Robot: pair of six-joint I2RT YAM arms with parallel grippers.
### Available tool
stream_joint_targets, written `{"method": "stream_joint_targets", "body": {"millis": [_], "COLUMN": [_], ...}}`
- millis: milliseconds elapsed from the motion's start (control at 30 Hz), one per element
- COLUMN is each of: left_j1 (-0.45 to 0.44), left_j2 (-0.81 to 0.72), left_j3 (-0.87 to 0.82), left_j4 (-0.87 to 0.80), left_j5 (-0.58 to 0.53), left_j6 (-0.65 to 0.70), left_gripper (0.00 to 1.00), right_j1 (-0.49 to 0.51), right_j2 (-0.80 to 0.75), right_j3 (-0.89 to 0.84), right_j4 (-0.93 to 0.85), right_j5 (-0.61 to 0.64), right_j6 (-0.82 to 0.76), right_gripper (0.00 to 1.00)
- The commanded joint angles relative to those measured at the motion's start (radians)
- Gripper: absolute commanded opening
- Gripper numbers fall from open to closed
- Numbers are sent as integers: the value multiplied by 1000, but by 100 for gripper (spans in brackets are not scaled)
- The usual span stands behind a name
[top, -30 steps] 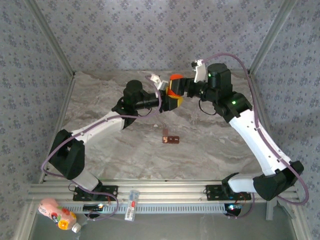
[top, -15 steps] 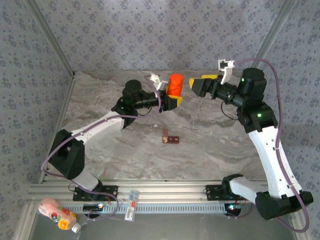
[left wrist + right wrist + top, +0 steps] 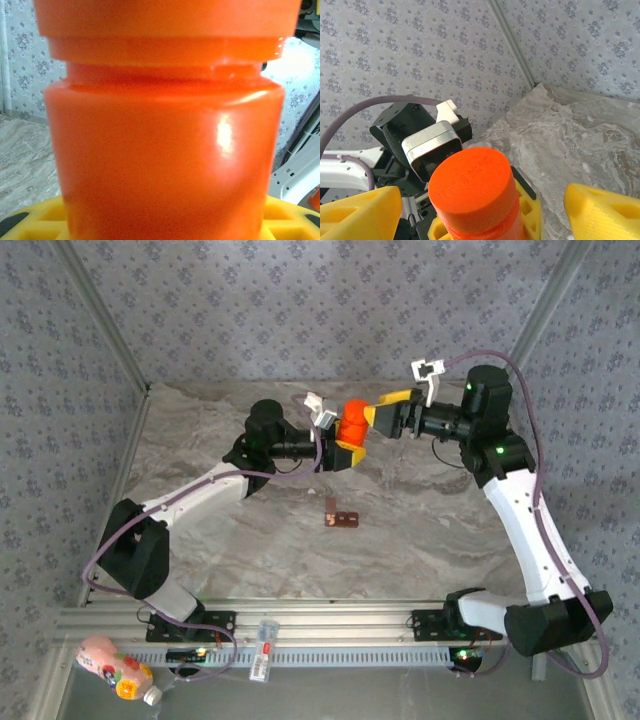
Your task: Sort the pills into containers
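I can see the orange bottle's (image 3: 351, 422) base inside my left gripper's (image 3: 345, 446) clamp, while the right gripper (image 3: 373, 418) gapes wide around its cap, not touching it.

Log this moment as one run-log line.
left gripper: shut on orange bottle | right gripper: open, straddling cap | containers: on table, apart from both arms | step: cap not yet gripped

I saw the orange plastic bottle (image 3: 165, 165) smooth and glossy, yellow plastic fingers (image 3: 605, 210) matt, grey marbled tabletop (image 3: 420, 540) dull.
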Motion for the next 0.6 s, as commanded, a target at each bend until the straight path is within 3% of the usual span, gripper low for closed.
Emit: {"method": "stream_joint_targets", "body": {"millis": [0, 133, 367, 467, 567], "left_j1": [6, 5, 4, 4, 4], "left_j2": [-26, -28, -26, -26, -25], "left_j3": [28, 29, 30, 30, 33], "left_j4": [26, 24, 24, 26, 28], "left_j5": [42, 43, 37, 34, 33], "left_j6": [-7, -9, -11, -12, -14], "left_gripper": [0, 0, 0, 0, 0], "right_j1": [21, 41, 59, 62, 68], "right_j2": [23, 46, 67, 71, 72], "right_j3": [48, 69, 95, 98, 97], "right_j4": [2, -12, -36, -46, -50], "right_j5": [-34, -21, -19, -21, -22], "right_j6": [-31, -42, -53, -57, -62], "right_gripper": [85, 81, 62, 60, 65]}}
